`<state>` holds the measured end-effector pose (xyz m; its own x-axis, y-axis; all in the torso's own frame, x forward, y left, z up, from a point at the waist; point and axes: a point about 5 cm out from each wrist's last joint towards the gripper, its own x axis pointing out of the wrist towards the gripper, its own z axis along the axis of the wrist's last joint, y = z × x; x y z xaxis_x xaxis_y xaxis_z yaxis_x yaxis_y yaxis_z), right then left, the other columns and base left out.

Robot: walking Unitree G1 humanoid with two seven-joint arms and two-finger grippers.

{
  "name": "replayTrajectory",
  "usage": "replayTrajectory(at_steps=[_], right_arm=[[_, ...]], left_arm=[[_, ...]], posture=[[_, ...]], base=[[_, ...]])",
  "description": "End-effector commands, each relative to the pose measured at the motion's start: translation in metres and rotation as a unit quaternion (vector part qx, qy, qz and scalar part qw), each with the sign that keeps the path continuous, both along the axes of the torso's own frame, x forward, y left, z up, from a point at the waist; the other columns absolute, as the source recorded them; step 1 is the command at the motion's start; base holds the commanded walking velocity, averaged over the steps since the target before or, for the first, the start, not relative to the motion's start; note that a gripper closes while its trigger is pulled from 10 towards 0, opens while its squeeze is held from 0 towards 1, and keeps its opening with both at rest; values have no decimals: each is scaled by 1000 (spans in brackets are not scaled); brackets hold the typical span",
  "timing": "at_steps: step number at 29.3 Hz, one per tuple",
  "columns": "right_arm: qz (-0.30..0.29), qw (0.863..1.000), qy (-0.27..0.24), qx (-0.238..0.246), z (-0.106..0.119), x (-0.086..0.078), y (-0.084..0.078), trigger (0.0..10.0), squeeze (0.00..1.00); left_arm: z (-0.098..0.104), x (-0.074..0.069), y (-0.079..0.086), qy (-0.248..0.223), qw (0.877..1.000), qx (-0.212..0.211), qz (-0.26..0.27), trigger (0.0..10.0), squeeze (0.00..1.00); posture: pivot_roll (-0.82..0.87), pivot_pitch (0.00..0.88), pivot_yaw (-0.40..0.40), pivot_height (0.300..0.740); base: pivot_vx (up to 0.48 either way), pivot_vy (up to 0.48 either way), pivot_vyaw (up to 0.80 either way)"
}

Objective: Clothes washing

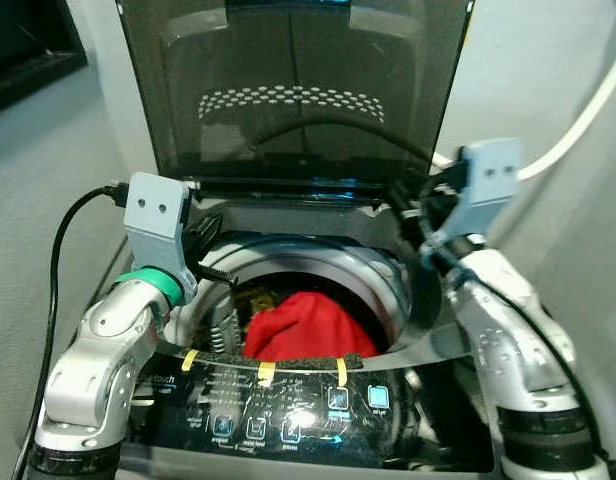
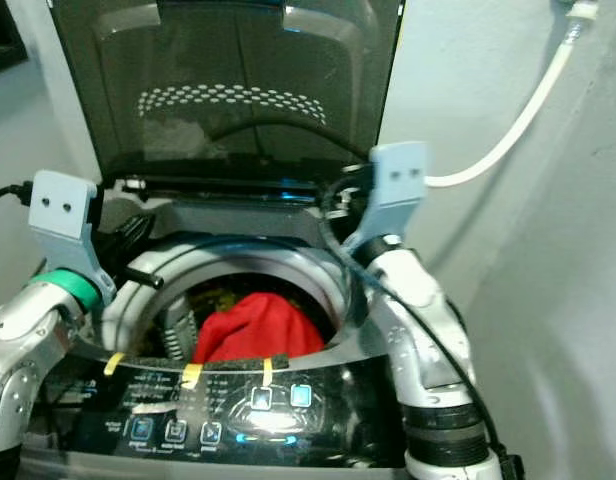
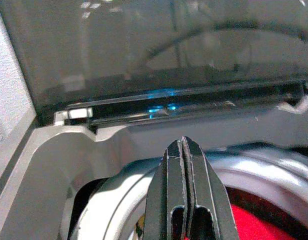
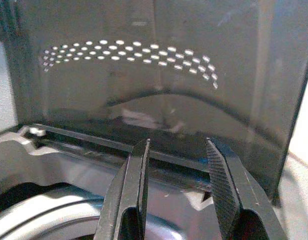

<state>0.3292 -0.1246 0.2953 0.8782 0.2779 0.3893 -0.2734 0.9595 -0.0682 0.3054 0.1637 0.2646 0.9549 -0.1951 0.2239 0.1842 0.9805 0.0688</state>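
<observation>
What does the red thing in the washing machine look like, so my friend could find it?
Start at the top-loading washing machine with its dark lid standing open. Look down into the round drum, behind the black control panel. The crumpled red cloth lies there, the one bright red item among darker laundry.

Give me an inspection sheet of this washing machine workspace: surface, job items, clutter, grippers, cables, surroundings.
Surface: top-loading washing machine's dark glossy control panel, buttons lit, three yellow tape strips along its upper edge.
Job's things: red garment lies inside the steel drum; tinted transparent lid stands raised upright.
Clutter: nothing seen.
Grippers: left gripper, fingers pressed together and empty, held above the drum's left rim; right gripper, fingers apart and empty, over the drum's right rear, facing the lid.
Cables: black cable loops from the left wrist; white hose runs along the right wall.
Surroundings: light walls behind and on both sides.
</observation>
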Motion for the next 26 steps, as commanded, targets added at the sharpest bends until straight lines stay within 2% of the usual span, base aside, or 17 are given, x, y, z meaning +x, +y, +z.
replayTrajectory(at_steps=[1, 10, 12, 14, 15, 17, 18, 26], right_arm=[[-2, 1000, -4, -1, -3, 2, 2, 10000, 0], [4, 1000, 0, 8, -6, 8, 9, 10000, 0], [9, 999, 18, 36, -11, 9, 12, 10000, 0], [9, 999, 18, 36, -11, 9, 12, 10000, 0], [11, 998, 27, 54, -13, 8, 12, 10000, 0], [11, 998, 27, 54, -13, 8, 12, 10000, 0], [11, 997, 35, 69, -16, 8, 13, 10000, 0], [13, 995, 59, 81, -28, 8, 17, 10000, 0]], left_arm=[[-4, -3, -1, -2, 1000, 8, 13, 10000, 0], [-8, -2, -2, -2, 1000, 9, 22, 10000, 0], [-9, -2, -2, 0, 1000, 6, 23, 10000, 0], [-9, -2, -2, 0, 1000, 6, 23, 10000, 0], [-9, -2, -2, -1, 1000, 6, 22, 10000, 0], [-9, -2, -2, -1, 1000, 6, 22, 10000, 0], [-8, -1, -2, -2, 1000, 7, 21, 10000, 0], [-4, 1, -3, -9, 1000, 2, 15, 10000, 0]], posture=[[36, 27, -10, 740], [34, 31, -12, 740], [35, 32, -9, 740], [35, 32, -9, 740], [36, 30, -7, 740], [36, 30, -7, 740], [38, 28, 2, 740], [38, 22, 4, 740]], base=[[0, 0, 0], [0, 0, 0], [0, 0, 0], [0, 0, 0], [0, 0, 0], [0, 0, 0], [0, 0, 0], [0, 0, 0]])
